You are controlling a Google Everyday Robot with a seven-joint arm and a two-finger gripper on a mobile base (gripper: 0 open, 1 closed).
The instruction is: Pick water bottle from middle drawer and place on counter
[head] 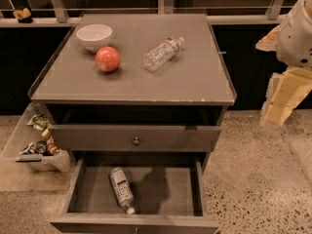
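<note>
The water bottle (121,188), clear with a wide white label and a white cap, lies on its side in the left half of the open middle drawer (168,191), cap toward the drawer's front. The counter (131,84) is the flat grey cabinet top above. My gripper (276,115), with cream-coloured fingers pointing down, hangs at the far right, outside the cabinet and about level with the counter's front edge. It is well away from the bottle and holds nothing.
On the counter stand a white bowl (94,36) and a red apple (107,59), with a slim ribbed clear bottle (163,53) lying beside them. A shut drawer with a knob (136,141) sits above the open one. A clear bin of litter (36,147) stands on the floor at left.
</note>
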